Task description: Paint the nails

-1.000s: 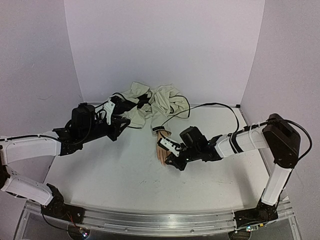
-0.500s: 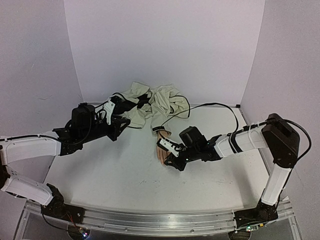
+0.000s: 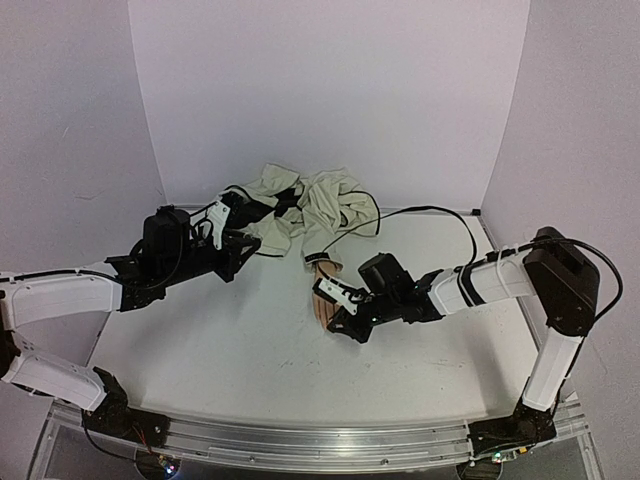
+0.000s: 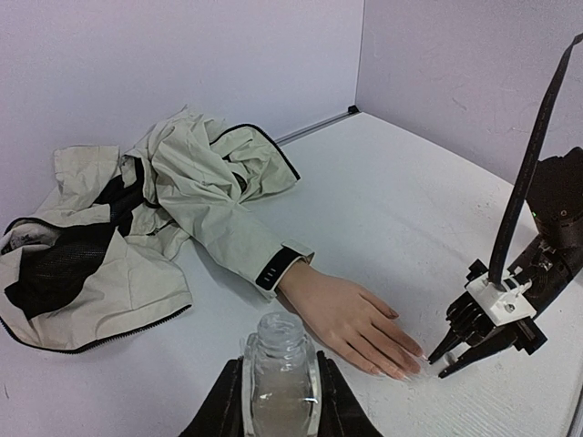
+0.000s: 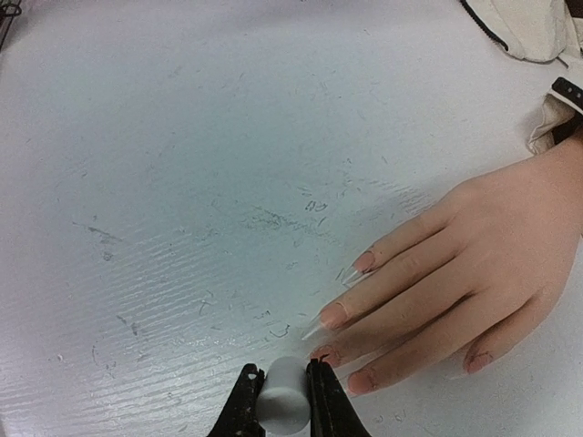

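The R gripper (image 3: pixel 338 318) is sliding a tiny bit to the left, and its arm is following w/ it. It is creeping further over the fingers of the pretend hand (image 3: pixel 320 298), so less of that hand is showing in the top cam vs. 1 sec ago. The grey cap (image 5: pixel 281 398) pinched in it is riding along and getting closer to the nails (image 5: pixel 333 315). The move is slowing down: it is hardly shifting in the last half sec.

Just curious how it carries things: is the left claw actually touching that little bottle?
Touching. The left wrist view shows the left gripper clamped against both sides of the small bottle, with no gap.
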Action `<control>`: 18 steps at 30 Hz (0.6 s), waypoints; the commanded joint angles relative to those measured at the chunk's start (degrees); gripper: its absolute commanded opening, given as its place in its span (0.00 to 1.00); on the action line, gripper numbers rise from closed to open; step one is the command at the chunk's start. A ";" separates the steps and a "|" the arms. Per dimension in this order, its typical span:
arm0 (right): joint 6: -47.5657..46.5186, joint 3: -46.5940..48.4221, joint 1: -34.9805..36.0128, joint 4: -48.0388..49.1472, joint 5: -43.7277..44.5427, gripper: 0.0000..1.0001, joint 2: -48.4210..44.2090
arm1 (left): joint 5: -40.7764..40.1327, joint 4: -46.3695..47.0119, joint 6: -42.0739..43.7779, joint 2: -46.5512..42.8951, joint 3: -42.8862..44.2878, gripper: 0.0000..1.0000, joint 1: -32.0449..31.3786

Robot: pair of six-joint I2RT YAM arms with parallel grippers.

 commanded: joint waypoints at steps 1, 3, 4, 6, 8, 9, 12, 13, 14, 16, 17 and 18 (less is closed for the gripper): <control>0.43 0.21 0.47 -1.06 -1.74 0.00 -1.28 | 0.92 3.32 -0.48 -1.50 1.53 0.00 0.28; 0.43 0.12 0.47 -1.19 -1.82 0.00 -1.43 | 0.91 3.32 -0.48 -1.45 1.52 0.00 0.27; 0.34 0.05 0.47 -1.20 -1.93 0.00 -1.58 | 0.91 3.32 -0.48 -1.46 1.52 0.00 0.23; 0.25 -0.21 0.49 -1.15 -2.36 0.00 -2.06 | 0.92 3.23 -0.48 -1.47 1.40 0.00 0.28; 0.24 -0.64 0.55 -0.71 -2.99 0.00 -3.00 | 0.91 3.23 -0.48 -1.52 1.44 0.00 0.28; 0.27 -0.81 0.58 -0.32 -3.08 0.00 -3.50 | 0.91 3.23 -0.48 -1.55 1.42 0.00 0.28; 0.70 -1.45 0.48 1.47 -1.20 0.00 -4.91 | 0.95 3.14 -0.48 -1.55 1.43 0.00 0.28; 0.70 -1.54 0.51 2.06 -0.51 0.00 -5.23 | 0.91 3.14 -0.48 -1.55 1.41 0.00 0.28; 0.77 -1.55 0.48 2.36 0.13 0.00 -5.31 | 0.91 3.14 -0.48 -1.61 1.44 0.00 0.28; 1.07 -1.27 0.49 3.04 1.15 0.00 -4.93 | 0.89 3.14 -0.48 -1.65 1.34 0.00 0.24; 1.12 -0.88 0.52 3.13 1.62 0.00 -4.45 | 0.83 3.14 -0.48 -1.70 1.35 0.00 0.26; 1.09 -0.55 0.53 3.15 1.85 0.00 -3.92 | 0.82 3.14 -0.48 -1.72 1.34 0.00 0.28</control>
